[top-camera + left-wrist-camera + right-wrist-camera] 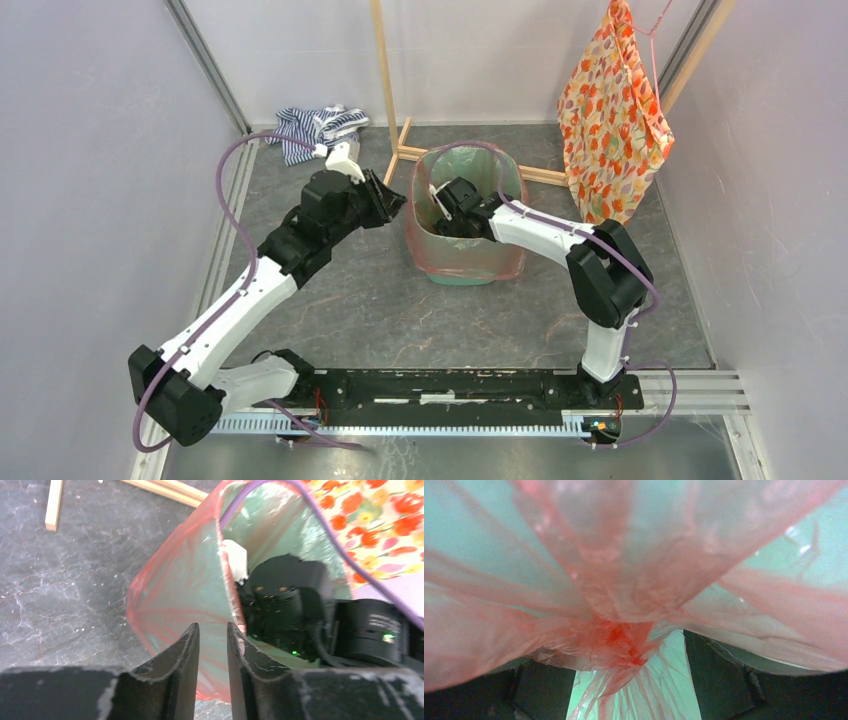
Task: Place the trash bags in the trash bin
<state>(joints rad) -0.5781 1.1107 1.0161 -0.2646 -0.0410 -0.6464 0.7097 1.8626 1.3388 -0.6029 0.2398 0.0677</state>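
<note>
Black metal rail (450, 385) along the near edge carries both arm bases; white shells, black joints, a purple cable (228, 190) looped along each arm. Surface (380, 310) is dark grey, stone-look, matte, veined with pale cracks. Left tool (212, 627) is just left of the bin and not touching it in the top view (392, 203). Its black fingers (182, 655) are curved with scuffed, chipped edges, a slim gap between them, nothing in it. Bin (507, 190) stands mid-surface: mint-green smooth plastic, tapered sides, rounded-rectangular mouth. Bag (465, 265) is inside the bin, with its top folded out over the rim and down the outer wall. It is thin, translucent red-orange film, crinkly and glossy, and the green shows through (180, 590). Right tool (440, 205) reaches down into the bin mouth. In its wrist view (629, 680) the fingers (719, 680) stand wide apart. A bunched, twisted knot of film (624, 645) hangs between them, not pinched, and stretched sheets of film cover most of that view. A small green light glows on the right wrist in the left wrist view. Behind the bin is a pale wooden frame (385, 80) of square sticks, with its base on the surface. A blue-and-white striped cloth (315, 125) lies crumpled at the far left. A floral cloth (610, 110), orange with red and yellow flowers, hangs at the far right.
</note>
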